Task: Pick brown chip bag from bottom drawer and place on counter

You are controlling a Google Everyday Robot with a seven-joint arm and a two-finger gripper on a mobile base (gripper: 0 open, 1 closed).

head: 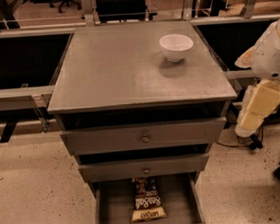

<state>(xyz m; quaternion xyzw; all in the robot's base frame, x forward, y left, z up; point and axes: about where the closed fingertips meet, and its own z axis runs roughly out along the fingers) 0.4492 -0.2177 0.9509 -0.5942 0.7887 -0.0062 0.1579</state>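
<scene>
The grey drawer cabinet (pixel 141 138) stands in the middle on a pale speckled floor (pixel 32 182), which looks like polished stone with small dark grains. To the left of the cabinet a long grey rail (pixel 19 92) runs sideways, and above it there is a dark, almost black panel (pixel 25 58). A similar dark panel is on the right of the cabinet. Under the left rail a black leg (pixel 8 130) goes down slanted to the floor. Behind the cabinet is a black chair back (pixel 120 6), and more to the left the wheeled foot of an office chair (pixel 68 2). A thin dark cable (pixel 233 145) lies on the floor to the right of the cabinet. The light is warm and soft.
</scene>
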